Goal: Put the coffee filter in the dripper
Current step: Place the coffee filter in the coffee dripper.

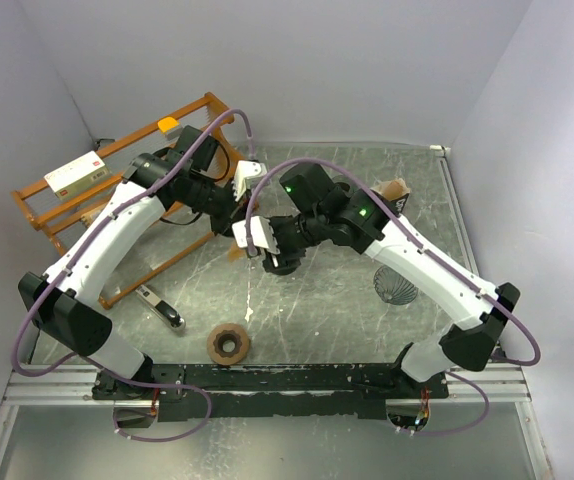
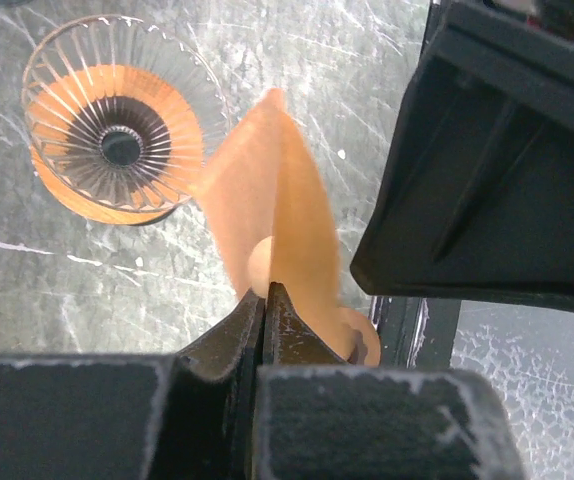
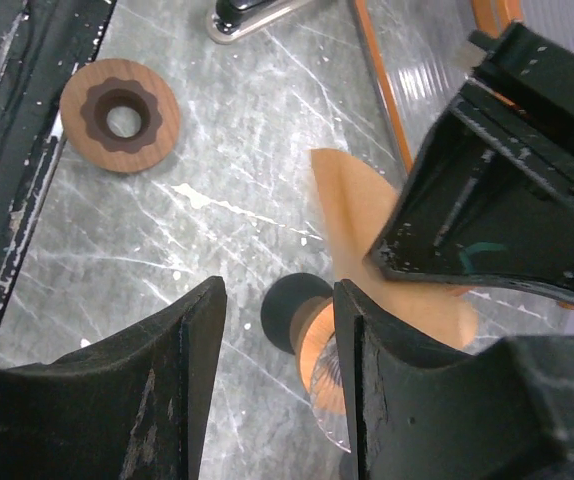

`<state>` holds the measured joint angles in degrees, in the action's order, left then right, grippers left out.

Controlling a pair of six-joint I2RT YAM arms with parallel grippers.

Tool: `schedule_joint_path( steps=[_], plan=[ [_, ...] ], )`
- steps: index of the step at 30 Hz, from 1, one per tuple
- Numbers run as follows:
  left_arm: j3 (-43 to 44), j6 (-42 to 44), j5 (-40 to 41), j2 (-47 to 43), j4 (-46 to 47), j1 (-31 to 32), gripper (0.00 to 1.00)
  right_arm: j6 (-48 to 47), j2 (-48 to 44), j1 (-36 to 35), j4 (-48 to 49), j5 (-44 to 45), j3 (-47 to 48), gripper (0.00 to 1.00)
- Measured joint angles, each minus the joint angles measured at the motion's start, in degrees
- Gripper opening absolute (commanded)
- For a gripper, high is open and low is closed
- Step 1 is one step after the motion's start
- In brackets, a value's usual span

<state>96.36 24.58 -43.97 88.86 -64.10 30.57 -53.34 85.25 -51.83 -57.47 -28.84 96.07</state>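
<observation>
A tan paper coffee filter point(image 2: 267, 200) hangs folded over the table, and my left gripper point(image 2: 267, 290) is shut on its lower edge. In the top view it shows as a brown scrap point(image 1: 235, 250) where the two arms meet. The dripper point(image 2: 117, 140), ribbed glass on an orange wooden collar, sits beyond the filter to the upper left. My right gripper point(image 3: 277, 290) is open. The dripper point(image 3: 317, 340) shows from the side in its gap, partly behind the right finger. The filter point(image 3: 352, 210) is just beside it. In the top view the dripper is hidden under the right gripper point(image 1: 267, 262).
A wooden ring point(image 1: 229, 343) lies near the black base rail point(image 1: 297, 378). A silver-and-black tool point(image 1: 162, 310) rests to its left. An orange wooden rack point(image 1: 117, 190) with a white box point(image 1: 75, 172) fills the back left. A round dark wire piece lies on the right.
</observation>
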Motion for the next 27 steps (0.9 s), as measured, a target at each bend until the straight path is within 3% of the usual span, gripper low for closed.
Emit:
schedule_joint_path(
  steps=[11,18,27],
  plan=[
    [2.29,-0.15,1.64,0.15,0.76,0.02,0.07,0.61,-1.03,0.00,-0.28,-0.50,-4.50,0.50],
    [3.89,1.53,0.31,1.25,-0.20,0.02,0.07,1.86,-1.11,0.02,0.61,-0.37,1.68,0.62],
    [4.42,3.04,-1.53,2.23,-1.97,0.04,0.07,2.05,-0.98,0.02,2.82,3.45,5.51,0.64]
  ],
)
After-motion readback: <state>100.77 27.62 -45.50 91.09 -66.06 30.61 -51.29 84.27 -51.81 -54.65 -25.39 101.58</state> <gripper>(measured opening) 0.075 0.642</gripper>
